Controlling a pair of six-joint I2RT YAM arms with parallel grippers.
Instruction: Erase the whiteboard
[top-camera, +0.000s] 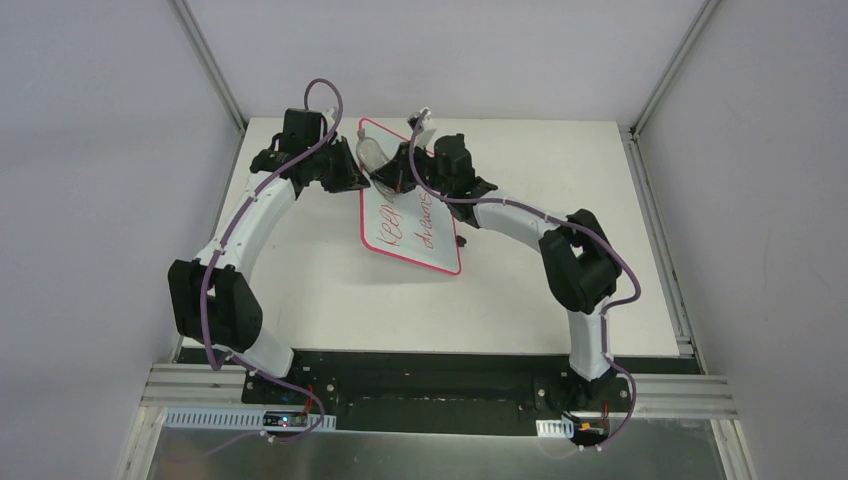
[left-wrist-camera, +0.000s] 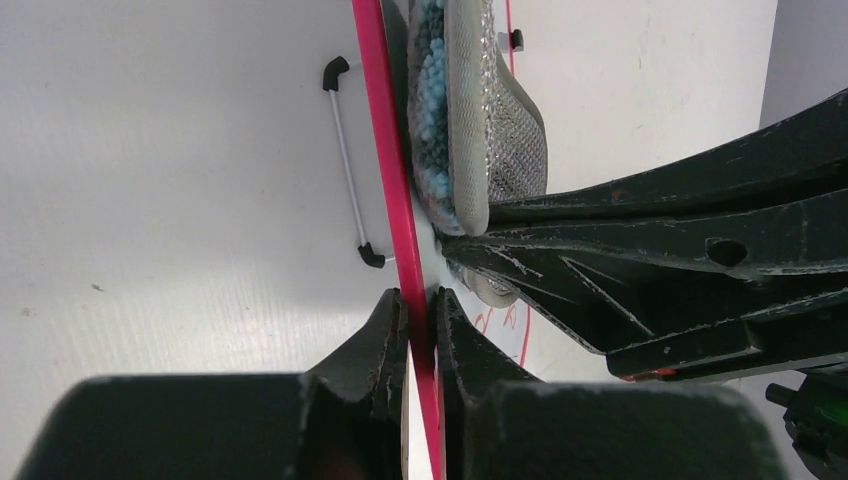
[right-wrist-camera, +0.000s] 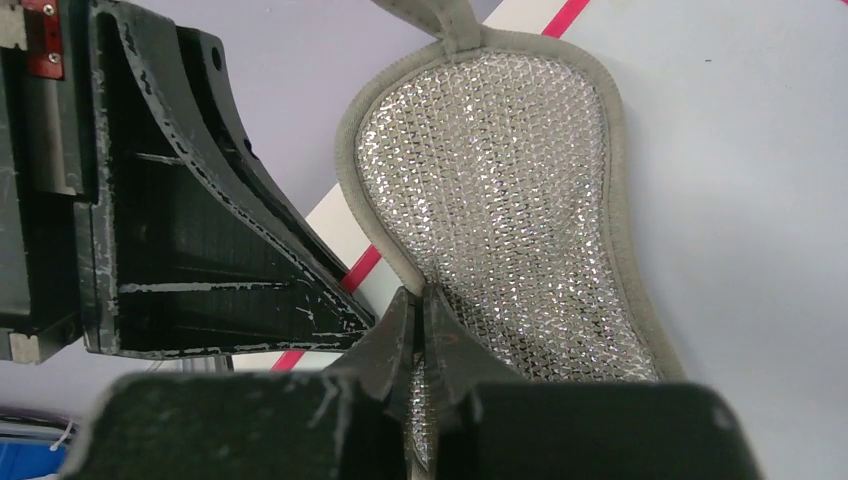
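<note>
Whiteboard (top-camera: 405, 232) clamped by its pink frame, pad on its face.
It lies at the far middle of the table (top-camera: 300, 300), red writing showing. The left gripper (left-wrist-camera: 418, 300) pinches the frame edge. The right gripper (right-wrist-camera: 422, 300) pinches a silver-mesh scrub pad (right-wrist-camera: 500, 180) whose blue fluffy side touches the board.

Edge-on whiteboard (left-wrist-camera: 391, 150) with pink-red frame, pinched between closed left gripper (left-wrist-camera: 420, 300) fingertips, silver-mesh and blue-tufted pad (left-wrist-camera: 480, 110) pressed against its right face, clamped by right gripper (left-wrist-camera: 478, 238), wire stand (left-wrist-camera: 346, 160) just left of frame, red handwriting (left-wrist-camera: 522, 335) below pad
</note>
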